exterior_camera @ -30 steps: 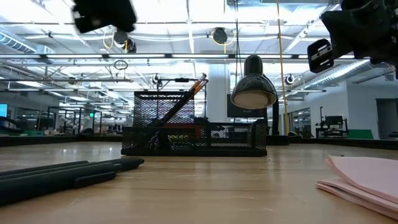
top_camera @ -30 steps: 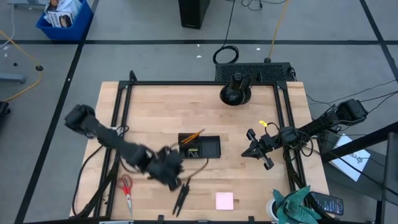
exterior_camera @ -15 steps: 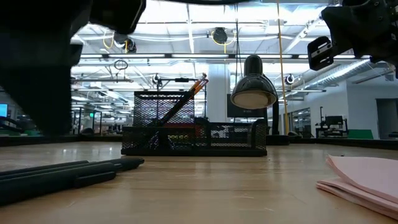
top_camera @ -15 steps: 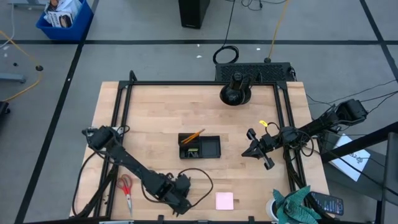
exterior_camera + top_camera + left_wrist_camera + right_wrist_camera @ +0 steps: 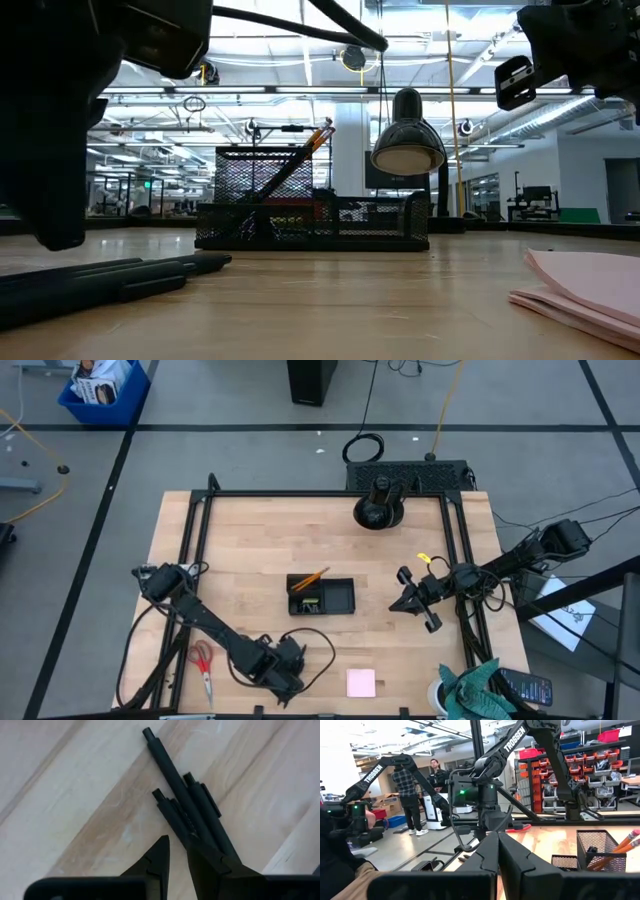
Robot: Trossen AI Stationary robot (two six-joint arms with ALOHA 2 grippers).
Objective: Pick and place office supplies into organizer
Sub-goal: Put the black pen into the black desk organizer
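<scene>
L gripper low over tabletop near front edge, fingers slightly spread, tips right by the black pens, which lie flat on the wood; no pen pinched. R gripper hangs above the right side, fingers pressed together, empty. Organizer mid-table w/ orange pencils leaning in it. Scissors front-left, pink pad front-centre

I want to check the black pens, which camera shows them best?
The left wrist view: the black pens fill it, lying just ahead of the left hand. The low view shows them side-on; the high view hides them under the arm.
</scene>
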